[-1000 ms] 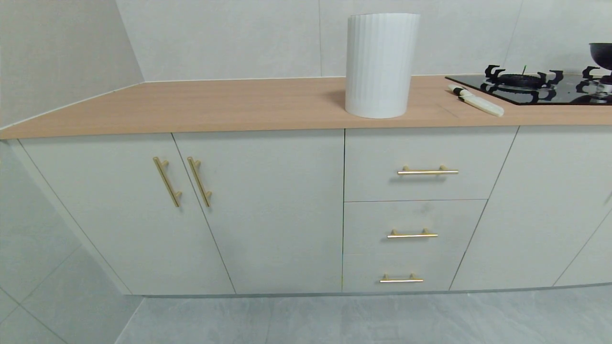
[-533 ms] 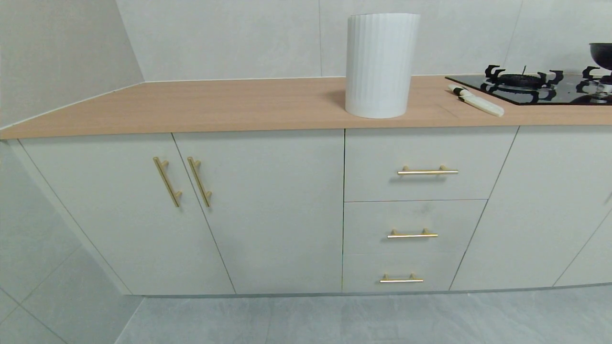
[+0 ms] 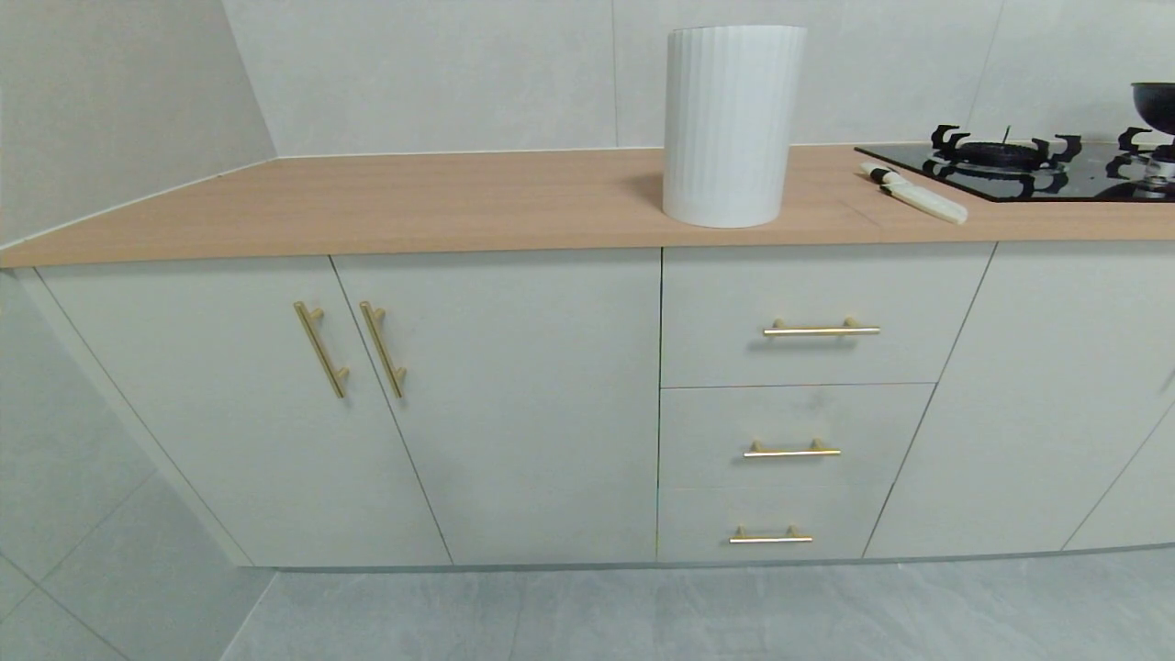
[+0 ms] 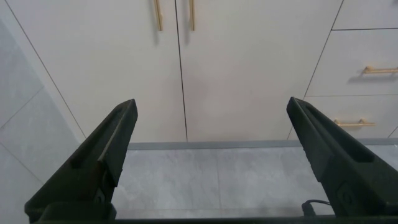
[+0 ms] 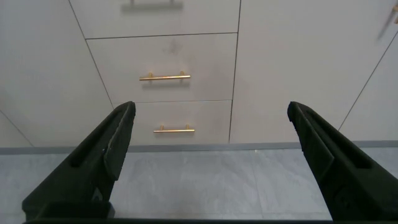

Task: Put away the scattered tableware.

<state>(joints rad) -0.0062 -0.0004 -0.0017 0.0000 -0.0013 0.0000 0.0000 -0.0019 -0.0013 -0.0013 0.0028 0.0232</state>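
Wood bench [image 3: 413, 202] sits on pale cupboards [image 3: 514, 395]. On it a knife [image 3: 913, 193] lies between a tall white jar [image 3: 730, 128] and the stove [image 3: 1010, 165], just beside the stove. Left gripper [image 4: 211, 106] and right gripper [image 5: 211, 109] are wide open, low, facing the cupboards.

Left hand [image 4: 211, 107], right hand [image 5: 211, 108], both spread

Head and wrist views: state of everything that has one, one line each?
Cabinet doors: both shut.
Top drawer: shut.
Middle drawer: shut.
Bottom drawer: shut.
White canister: upright on the counter.
Knife: lying flat on the counter, beside the hob.
Burner: no flame seen.
Left gripper: open, empty.
Right gripper: open, empty.
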